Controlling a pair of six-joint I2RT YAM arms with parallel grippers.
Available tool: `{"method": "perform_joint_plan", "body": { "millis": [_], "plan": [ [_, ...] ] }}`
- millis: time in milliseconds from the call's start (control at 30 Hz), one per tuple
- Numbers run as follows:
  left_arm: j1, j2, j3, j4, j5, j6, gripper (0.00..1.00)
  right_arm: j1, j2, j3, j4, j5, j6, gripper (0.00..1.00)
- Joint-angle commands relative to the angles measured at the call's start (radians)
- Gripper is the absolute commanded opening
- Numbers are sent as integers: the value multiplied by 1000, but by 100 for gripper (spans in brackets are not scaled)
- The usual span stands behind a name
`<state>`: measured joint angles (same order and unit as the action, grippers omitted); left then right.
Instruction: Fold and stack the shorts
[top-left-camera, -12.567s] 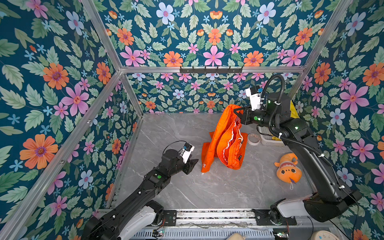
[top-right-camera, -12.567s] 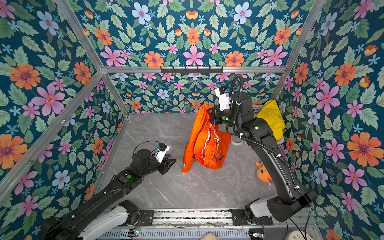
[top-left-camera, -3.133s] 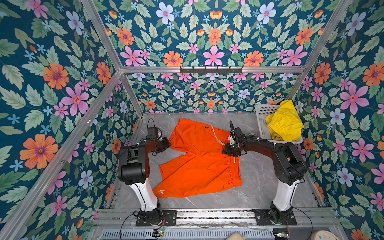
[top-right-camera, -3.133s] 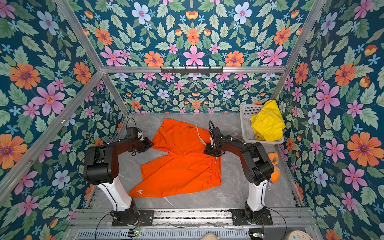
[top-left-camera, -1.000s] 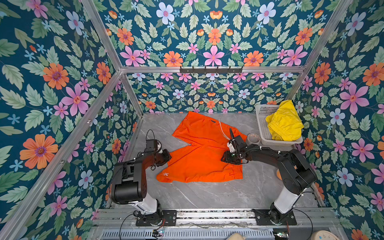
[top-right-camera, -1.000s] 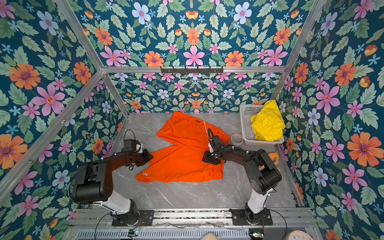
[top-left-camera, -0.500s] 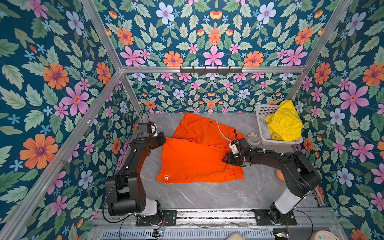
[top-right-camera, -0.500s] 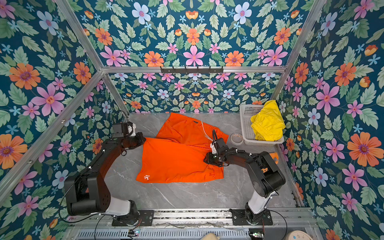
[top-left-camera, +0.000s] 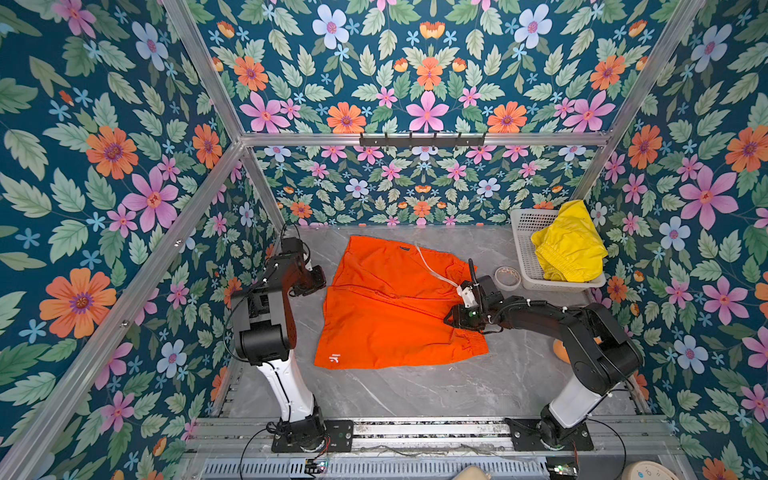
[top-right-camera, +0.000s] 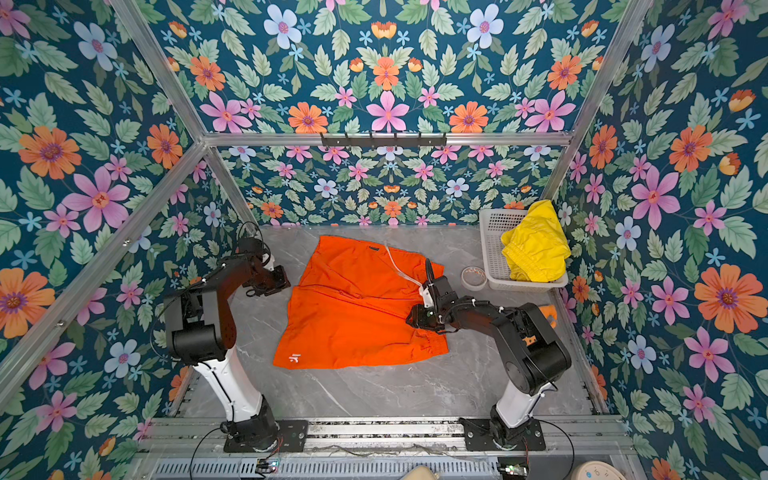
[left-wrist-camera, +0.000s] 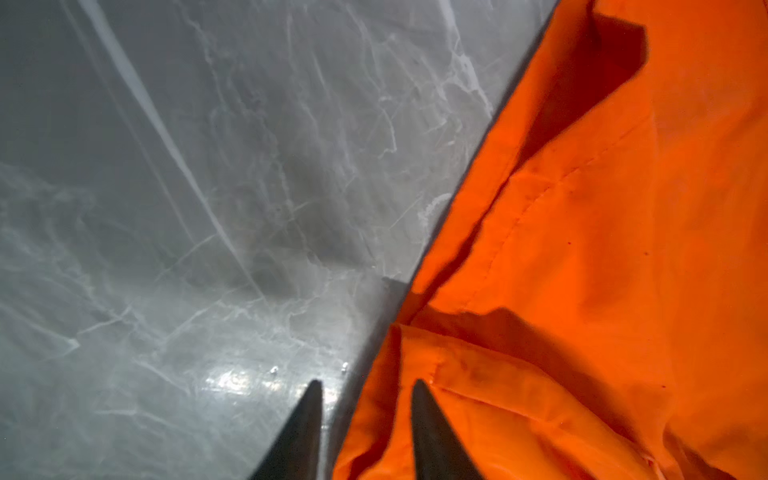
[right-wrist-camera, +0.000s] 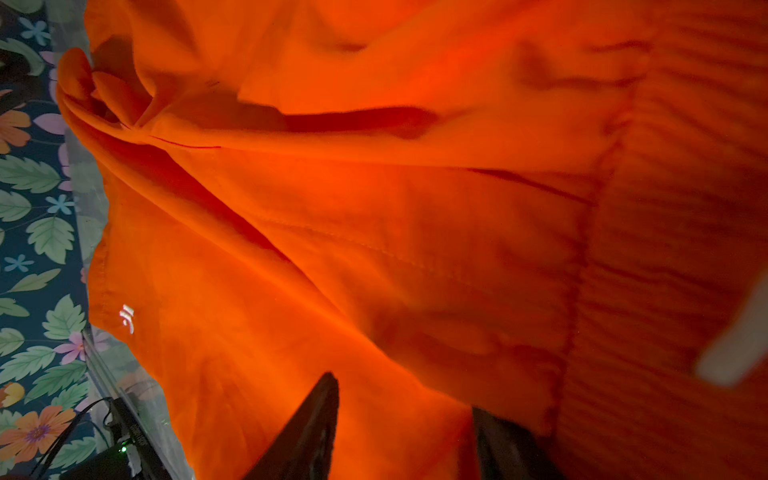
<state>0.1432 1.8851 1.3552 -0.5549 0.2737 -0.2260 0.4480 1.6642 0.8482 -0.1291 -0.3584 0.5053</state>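
shorts (top-left-camera: 395, 320) on table (top-left-camera: 436, 390), other pair (top-left-camera: 569, 249) in basket (top-left-camera: 524, 232)

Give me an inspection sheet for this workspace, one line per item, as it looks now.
Surface: grey marbled tabletop, glossy.
Job's things: orange shorts partly folded, flat mid-table; yellow shorts bunched in the white basket.
Clutter: small round object beside the basket; orange plush toy partly hidden behind the right arm.
Grippers: left gripper open at the orange shorts' edge; right gripper at the waistband, grip unclear.
Cables: black wrist cables looped at both wrists.
Surroundings: floral walls; hook rail on the back wall.
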Motion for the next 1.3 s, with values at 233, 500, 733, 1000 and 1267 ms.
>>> {"method": "perform_joint_plan", "body": {
  "millis": [233, 500, 733, 1000, 1267],
  "plan": [
    [-6, -456, -257, 9, 85, -95, 50, -125, -323, 8, -305, -26, 53, 67],
    [-78, -776, -629, 25, 178, -249, 49, -223, -510, -160, -579, -26, 135, 70],
    [-92, -749, -797, 153, 181, -305, 48, -260, -500, -276, -409, -164, 229, 71],
    [-103, -673, -832, 216, 150, -350, 48, -261, -419, -317, -242, -191, 307, 71],
    [-103, -559, -821, 293, 107, -363, 47, -262, -365, -346, -126, -162, 337, 49]
  ]
}}
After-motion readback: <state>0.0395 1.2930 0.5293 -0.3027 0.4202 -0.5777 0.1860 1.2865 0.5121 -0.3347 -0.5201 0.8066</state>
